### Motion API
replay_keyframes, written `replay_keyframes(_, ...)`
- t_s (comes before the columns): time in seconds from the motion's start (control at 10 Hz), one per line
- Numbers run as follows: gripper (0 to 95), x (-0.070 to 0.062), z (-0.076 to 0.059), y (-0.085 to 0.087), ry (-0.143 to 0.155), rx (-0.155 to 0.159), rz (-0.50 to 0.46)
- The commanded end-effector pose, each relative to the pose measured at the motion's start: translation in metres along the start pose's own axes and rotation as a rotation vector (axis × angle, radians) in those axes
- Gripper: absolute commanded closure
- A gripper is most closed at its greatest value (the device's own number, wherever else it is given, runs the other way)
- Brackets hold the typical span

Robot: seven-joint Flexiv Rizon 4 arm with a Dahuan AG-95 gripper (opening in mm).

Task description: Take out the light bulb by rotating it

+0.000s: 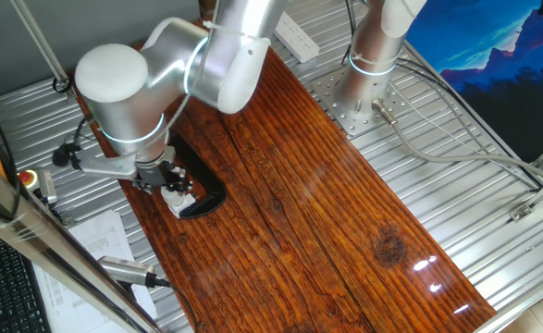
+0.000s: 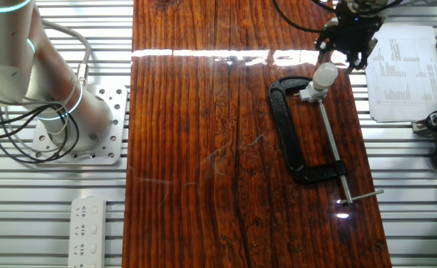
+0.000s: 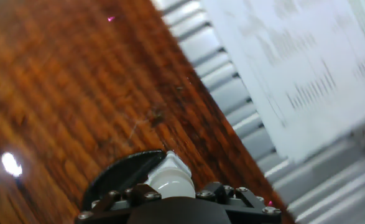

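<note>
The small white light bulb sits tilted in a white socket piece held by a black C-clamp on the wooden board. My gripper hovers just over the bulb's dome, and the fingers look spread, with the dome showing free below them. In one fixed view the gripper stands directly above the bulb and the clamp. In the hand view the bulb lies at the bottom centre between the jaw blocks, with the clamp dark beside it.
Printed paper sheets lie on the slatted metal table right of the board, also in the hand view. A silver cylindrical tool with black cable lies near the front. A power strip and the arm base are left.
</note>
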State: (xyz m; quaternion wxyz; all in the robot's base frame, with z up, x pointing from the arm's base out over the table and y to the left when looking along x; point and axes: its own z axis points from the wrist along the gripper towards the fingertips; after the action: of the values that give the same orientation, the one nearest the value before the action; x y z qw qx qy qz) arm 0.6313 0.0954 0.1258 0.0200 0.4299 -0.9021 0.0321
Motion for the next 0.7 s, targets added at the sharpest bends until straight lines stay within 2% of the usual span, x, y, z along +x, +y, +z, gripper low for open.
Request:
replay_keyframes(0.1, 38.0, 0.0051, 0.0031, 0.0019, 0.0, -0.042, 0.414)
replay_keyframes(0.2, 38.0, 0.0072, 0.0048, 0.0026, -0.003, -0.059, 0.458)
replay_keyframes(0.3, 38.0, 0.0107, 0.009, 0.0039, -0.021, -0.087, 0.502)
replay_keyframes(0.5, 38.0, 0.0122, 0.0114, 0.0044, -0.026, -0.093, 0.524)
replay_keyframes(0.7, 38.0, 0.0126, 0.0128, 0.0045, -0.023, -0.101, 0.594)
